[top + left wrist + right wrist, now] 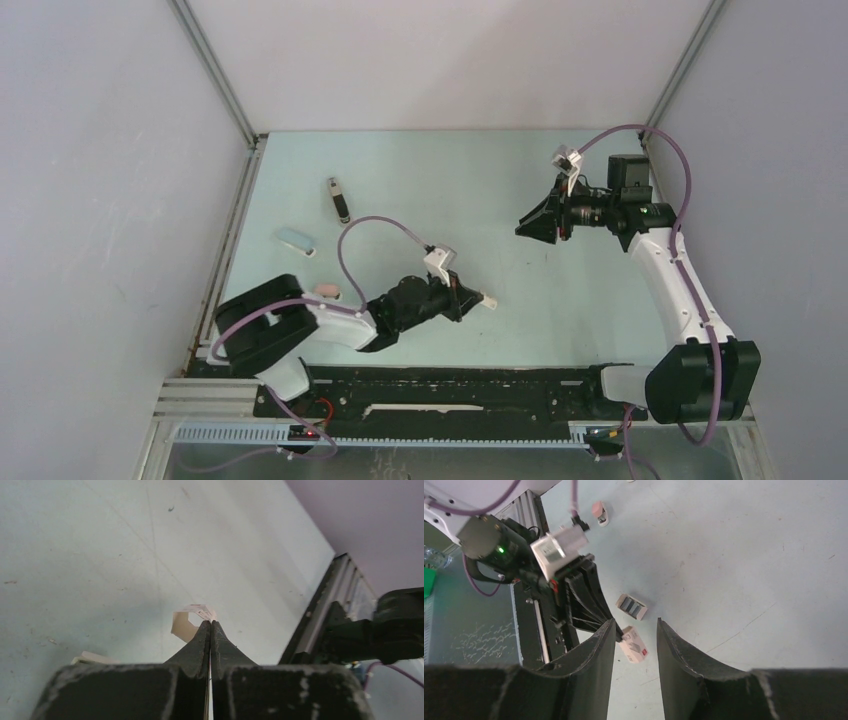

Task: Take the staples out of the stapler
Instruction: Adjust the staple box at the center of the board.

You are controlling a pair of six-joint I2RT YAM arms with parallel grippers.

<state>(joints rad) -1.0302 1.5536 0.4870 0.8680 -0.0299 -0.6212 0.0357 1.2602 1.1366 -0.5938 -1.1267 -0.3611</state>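
The stapler [340, 200], black with a silver top, lies at the far left of the table, away from both arms. My left gripper [472, 298] is shut on the edge of a small white labelled box [488, 300], low over the table; the box also shows in the left wrist view [192, 620] and the right wrist view [636, 646]. A small white tray with grey staple strips [631, 606] lies beside it. My right gripper [528, 226] is open and empty, raised at the right, its jaws [635, 622] facing the left gripper.
A pale blue flat item [295, 240] lies left of centre. A pink and white item [327, 291] sits by the left arm and shows in the right wrist view [599, 511]. The black base rail [450, 390] runs along the near edge. Walls enclose the table.
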